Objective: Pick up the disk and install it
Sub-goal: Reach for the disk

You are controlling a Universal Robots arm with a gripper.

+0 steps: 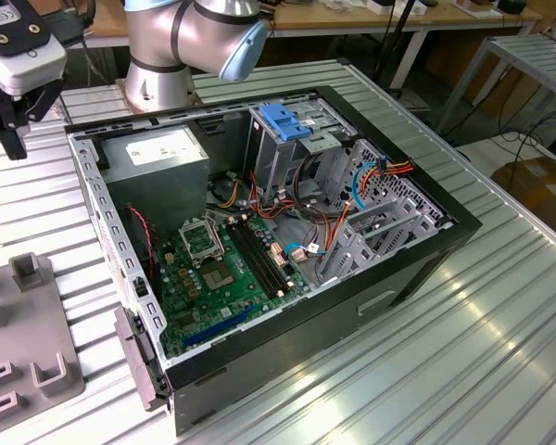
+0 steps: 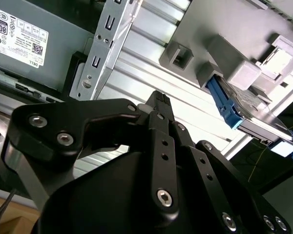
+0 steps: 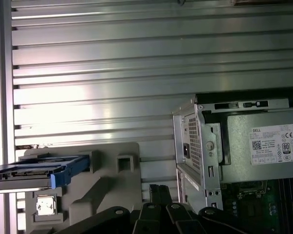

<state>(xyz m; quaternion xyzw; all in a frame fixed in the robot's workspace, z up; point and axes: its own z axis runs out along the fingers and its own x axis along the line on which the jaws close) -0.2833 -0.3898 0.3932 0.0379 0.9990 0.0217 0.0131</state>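
Note:
The disk [image 2: 251,117], silver-grey with a blue carrier frame, stands on edge in a slot of a grey holder block [image 2: 234,34]; in the first wrist view the disk [image 3: 34,173] sticks out of the same holder block [image 3: 112,180]. My gripper [image 1: 11,144] hangs above the ribbed table at the exterior view's upper left, beside the open computer case [image 1: 417,269] and apart from the disk. In both wrist views the black fingers meet at the tip, so the gripper [image 2: 158,98] [image 3: 159,191] is shut with nothing in it.
Inside the case sit a grey power supply [image 1: 153,153], a green motherboard [image 1: 222,269] and a metal drive cage with a blue handle [image 1: 287,120], amid orange and blue cables. The holder block [image 1: 32,362] lies at the exterior view's lower left. A small chip [image 3: 45,205] rests in it.

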